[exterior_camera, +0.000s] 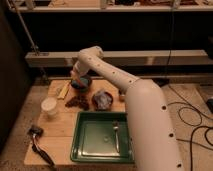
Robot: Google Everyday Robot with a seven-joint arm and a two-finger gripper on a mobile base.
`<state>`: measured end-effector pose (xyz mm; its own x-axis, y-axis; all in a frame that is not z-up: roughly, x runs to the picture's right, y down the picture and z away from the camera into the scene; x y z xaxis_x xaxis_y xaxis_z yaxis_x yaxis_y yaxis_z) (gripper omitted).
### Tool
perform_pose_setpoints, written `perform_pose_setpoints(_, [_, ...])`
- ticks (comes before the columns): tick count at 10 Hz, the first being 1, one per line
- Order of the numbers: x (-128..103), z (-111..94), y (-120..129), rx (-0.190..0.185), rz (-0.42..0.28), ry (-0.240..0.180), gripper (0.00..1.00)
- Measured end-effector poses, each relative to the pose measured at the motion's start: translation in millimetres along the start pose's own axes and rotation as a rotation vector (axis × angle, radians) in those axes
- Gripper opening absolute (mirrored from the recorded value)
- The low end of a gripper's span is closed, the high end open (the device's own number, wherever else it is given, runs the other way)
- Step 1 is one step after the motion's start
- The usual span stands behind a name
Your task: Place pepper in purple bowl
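The pepper shows as a thin red-orange sliver at the left rim of the purple bowl, right at the tip of the gripper. Whether the claw is clamped on it or spread cannot be told from this view, nor whether the pepper touches the bowl. The gripper hangs over the bowl's left edge at the far side of the wooden table, the white arm bending down to it from an elbow above. A teal block sits inside the dark bowl. Just left of the bowl lies a pale yellow strip. In front of the bowl rests a dark red-brown, grape-like cluster, and beside that, to the right, a reddish-brown bowl holding a grey-blue lump. A white cup stands upright near the table's left edge. A green tray fills the near part of the table, a metal utensil lying in it toward its right side. A black-handled tool lies at the near left corner.
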<state>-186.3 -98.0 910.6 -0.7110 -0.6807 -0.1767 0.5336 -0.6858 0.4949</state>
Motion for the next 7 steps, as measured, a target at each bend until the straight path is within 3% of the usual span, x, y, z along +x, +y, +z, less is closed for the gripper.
perform_pose_setpoints(2, [2.0,6.2,-5.2,-0.041,-0.065,-0.022,0.56])
perform_pose_setpoints(4, [0.4,5.8,-3.0,-0.046,-0.064,-0.024,0.75])
perform_pose_setpoints(7, [1.2,5.8,-3.4,-0.046,-0.064,-0.024,0.80])
